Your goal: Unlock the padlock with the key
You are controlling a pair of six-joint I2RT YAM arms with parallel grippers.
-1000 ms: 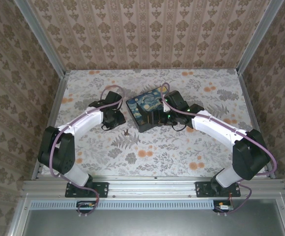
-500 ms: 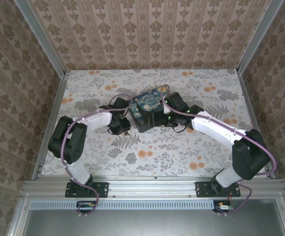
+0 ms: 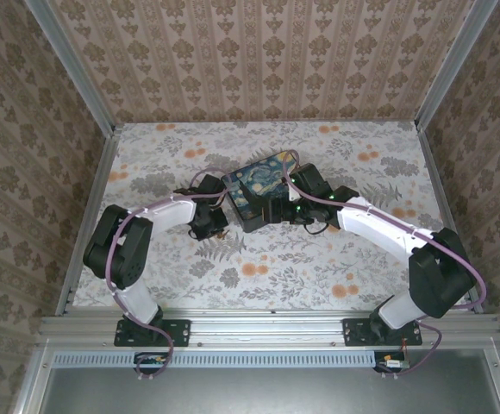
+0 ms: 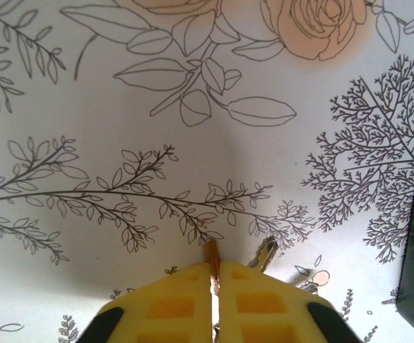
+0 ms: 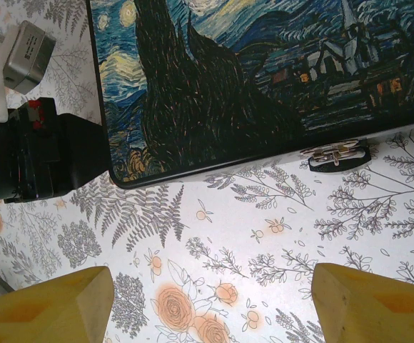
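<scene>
The left pincer [image 4: 215, 275], fingers pressed together, sits low over the floral counter [image 4: 121, 128], the grey key [image 4: 264, 254] just beside its tips. The right pincer [image 5: 207, 293] hangs wide apart near the Starry Night box [image 5: 250, 71], whose edge carries the small dark padlock [image 5: 334, 154].

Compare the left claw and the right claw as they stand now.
The left claw is shut tight; the right claw stands wide open. The left claw pinches a thin brownish sliver at its tips; the right claw holds nothing. Both have yellow fingers and sit beside the box.
</scene>
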